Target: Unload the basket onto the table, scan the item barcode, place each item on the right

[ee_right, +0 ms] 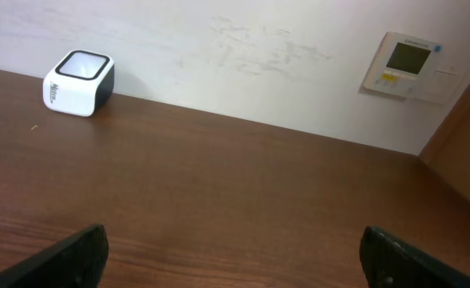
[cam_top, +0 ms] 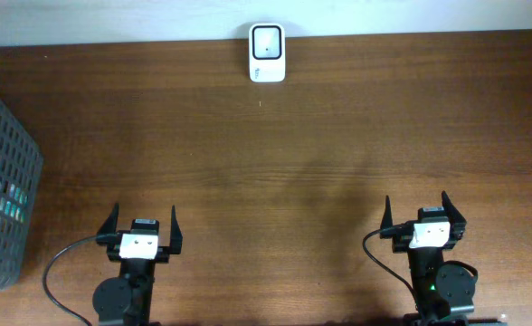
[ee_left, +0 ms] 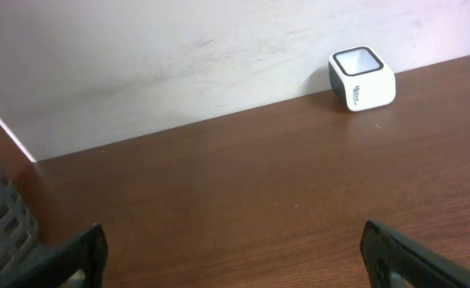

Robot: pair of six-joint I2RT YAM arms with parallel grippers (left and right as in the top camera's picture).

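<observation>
scanner (cam_top: 267, 52) far edge | basket (cam_top: 4, 181) left, contents unclear | left fingers (cam_top: 112, 222), right fingers (cam_top: 386, 214) apart

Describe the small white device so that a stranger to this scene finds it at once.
Follow the brown table to its far edge, against the white wall. Near the middle of that edge is the white scanner, a rounded box with a dark square window, standing alone.

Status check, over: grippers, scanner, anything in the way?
Left gripper open, empty. Right gripper open, empty. Scanner at far table edge, untouched. Basket far left; nothing blocks the scanner.
</observation>
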